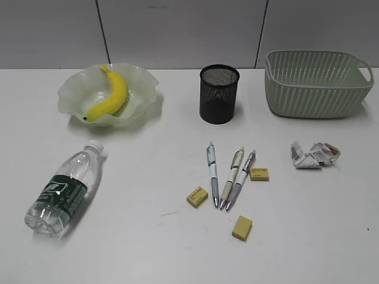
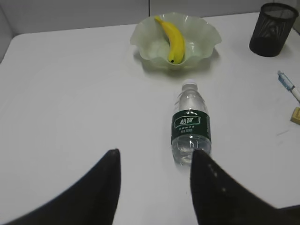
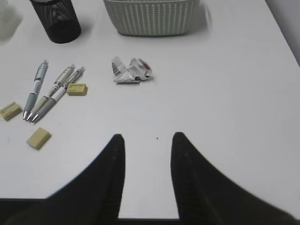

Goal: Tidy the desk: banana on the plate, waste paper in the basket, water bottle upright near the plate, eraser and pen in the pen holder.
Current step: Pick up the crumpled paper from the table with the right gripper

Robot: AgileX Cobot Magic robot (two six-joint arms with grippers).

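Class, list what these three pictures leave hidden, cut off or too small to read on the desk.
- Basket floor: hidden by its own front wall in the exterior view; cut off by the top edge in the right wrist view.
- Pen holder inside: too dark to see in any view.
- Print on the waste paper: too small to read.
- Plate: blurred and cut off at the right wrist view's corner.

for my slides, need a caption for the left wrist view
Open left claw short of the lying water bottle, banana already on the plate.
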